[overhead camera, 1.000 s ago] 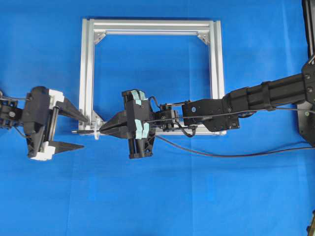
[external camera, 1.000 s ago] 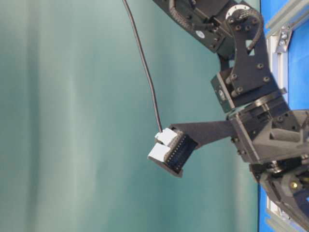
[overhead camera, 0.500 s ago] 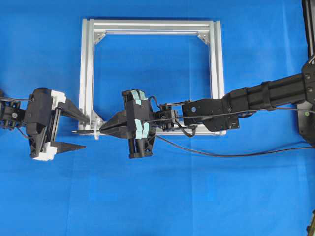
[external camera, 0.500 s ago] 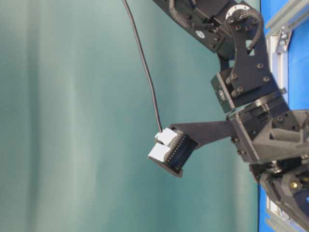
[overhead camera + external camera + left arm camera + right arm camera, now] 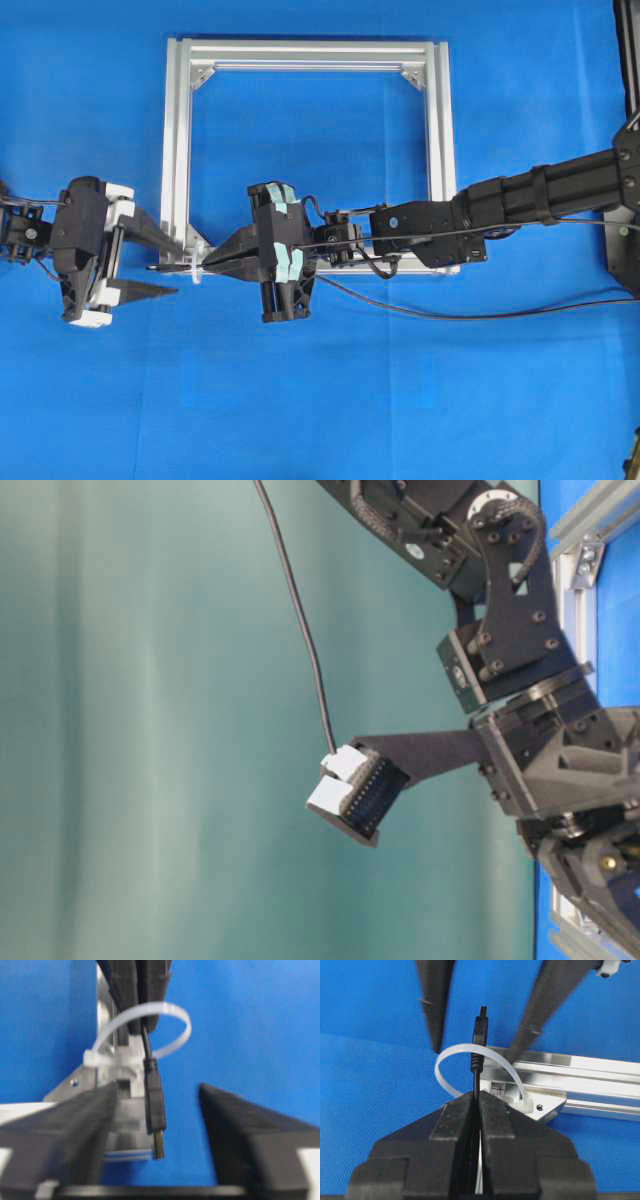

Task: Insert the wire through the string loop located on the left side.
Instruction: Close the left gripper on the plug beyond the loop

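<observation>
We see no words to read; right gripper (image 5: 476, 1097) pinches the wire (image 5: 479, 1035), its tip thru the string loop (image 5: 451, 1055), w/ left gripper (image 5: 157, 1097) fingers apart around it.

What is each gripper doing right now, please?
Left gripper: open, fingers either side of the wire tip.
Right gripper: shut on the wire.

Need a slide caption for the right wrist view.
Right gripper holds the wire through the string loop; left gripper brackets its plug.

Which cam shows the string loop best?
Right wrist: the string loop arches whole around the wire. Left wrist shows it blurred. Overhead shows only a whitish speck; table-level shows none.
</observation>
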Robot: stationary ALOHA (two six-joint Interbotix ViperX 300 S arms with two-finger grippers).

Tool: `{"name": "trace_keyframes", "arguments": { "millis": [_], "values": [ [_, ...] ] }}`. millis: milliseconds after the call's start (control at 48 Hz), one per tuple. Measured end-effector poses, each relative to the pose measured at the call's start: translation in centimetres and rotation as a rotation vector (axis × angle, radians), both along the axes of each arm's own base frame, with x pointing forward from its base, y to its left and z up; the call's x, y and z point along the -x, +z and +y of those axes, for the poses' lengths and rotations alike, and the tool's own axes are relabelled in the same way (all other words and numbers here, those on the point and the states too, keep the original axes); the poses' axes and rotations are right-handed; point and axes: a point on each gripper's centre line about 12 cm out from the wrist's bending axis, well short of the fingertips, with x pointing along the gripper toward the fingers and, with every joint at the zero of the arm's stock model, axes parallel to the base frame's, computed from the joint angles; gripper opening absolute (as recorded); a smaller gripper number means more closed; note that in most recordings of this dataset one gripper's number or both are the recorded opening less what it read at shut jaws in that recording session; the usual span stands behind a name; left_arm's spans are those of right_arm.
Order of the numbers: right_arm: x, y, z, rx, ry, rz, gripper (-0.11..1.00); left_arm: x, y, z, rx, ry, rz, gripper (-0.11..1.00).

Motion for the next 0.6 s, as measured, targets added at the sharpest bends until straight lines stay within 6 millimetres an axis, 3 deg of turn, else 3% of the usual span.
{"name": "trace_keyframes", "arguments": {
  "millis": [83, 125, 604],
  "values": [
    [0.0, -0.08, 0.01, 0.001, 0.001, 0.001, 0.0, -0.09, 0.06, -0.02, -0.001, -0.001, -0.002, 0.13],
    [0.0, 0.0, 0.08, 0.001, 0.002, 0.0, 0.0, -0.09, 0.02, 0.06, -0.001, 0.002, 0.001, 0.08],
    [0.0, 0.0, 0.03, 0.005, 0.004, 0.0, 0.0, -0.04, -0.11, 0.09, -0.003, 0.004, 0.023, 0.08]
  ]
}}
